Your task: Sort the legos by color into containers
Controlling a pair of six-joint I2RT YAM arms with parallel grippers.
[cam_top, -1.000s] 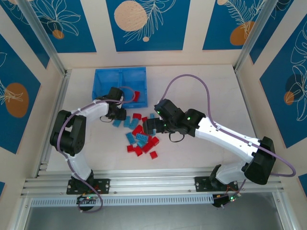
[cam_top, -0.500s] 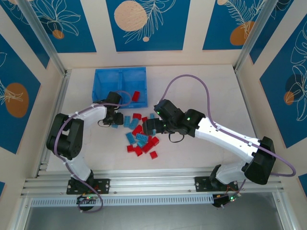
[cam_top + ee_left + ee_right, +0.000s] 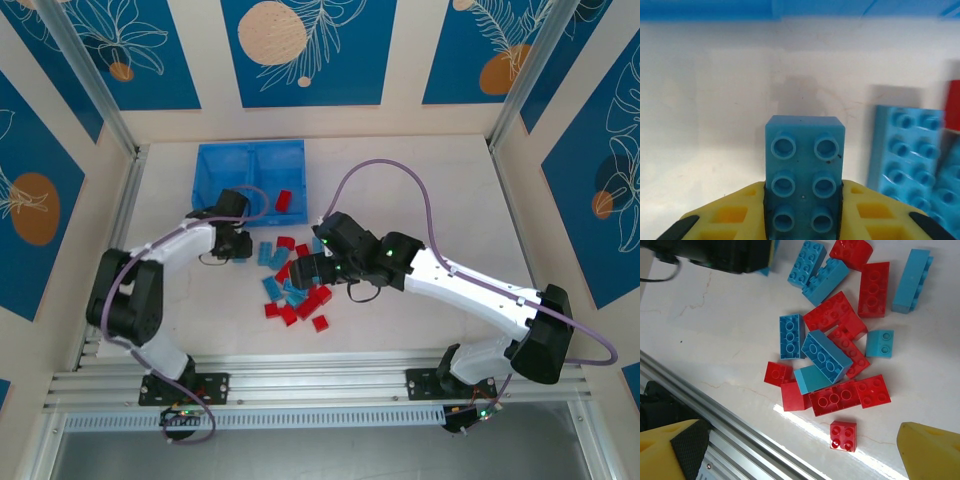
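A light blue brick (image 3: pixel 805 172) sits studs-up between the yellow pads of my left hand (image 3: pixel 804 212), which is clenched on its near end; its far end sticks out over the pale counter (image 3: pixel 705 115). Just to its right lies a longer light blue piece (image 3: pixel 904 150), with a sliver of red at the frame edge. From above, my left hand (image 3: pixel 238 248) is low over the counter, just on the near side of the bin (image 3: pixel 215 165) and left of the loose pile (image 3: pixel 292 285). One red brick (image 3: pixel 284 200) lies in the bin's right compartment; I cannot make out anything in the left one.

The pile is a mix of red and light blue bricks, some touching or stacked on each other, lying near the middle of the counter between my two arms. My right hand (image 3: pixel 305 268) hangs over its right side, released, its fingers spread wide to either side of the wrist view (image 3: pixel 800 452). A small square red brick (image 3: pixel 843 435) lies apart on the near side of the heap, towards the metal rail (image 3: pixel 730 445).
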